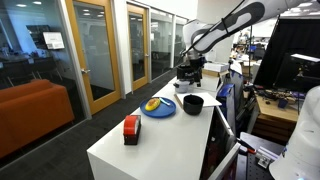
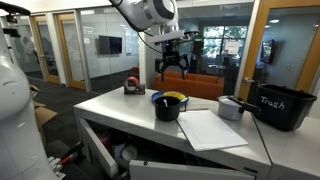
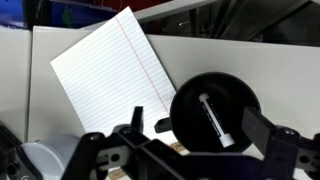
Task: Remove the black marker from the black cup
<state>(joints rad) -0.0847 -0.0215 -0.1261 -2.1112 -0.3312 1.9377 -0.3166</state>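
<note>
A white table (image 1: 165,145) stands in an office with glass walls. On it sits the black cup (image 3: 190,110), low, wide and round-rimmed. The black marker (image 3: 214,118) lies inside the cup, resting slantwise across its bottom; in the wrist view its barrel looks pale. The marker can be made out in one exterior view.

The robot's pincer (image 2: 173,72) hangs in the air above the cup (image 2: 168,108), not touching it. Its jaws are spread apart and hold nothing.

Just beside the cup (image 1: 192,103) is a blue plate (image 1: 163,111) with something yellow on it. A sheet of lined paper (image 3: 105,75) lies flat next to the cup. Farther along the table is a small red and black object (image 1: 131,129). In an exterior view, a black bin (image 2: 285,108) labelled "Trash" stands near the table's far end.
</note>
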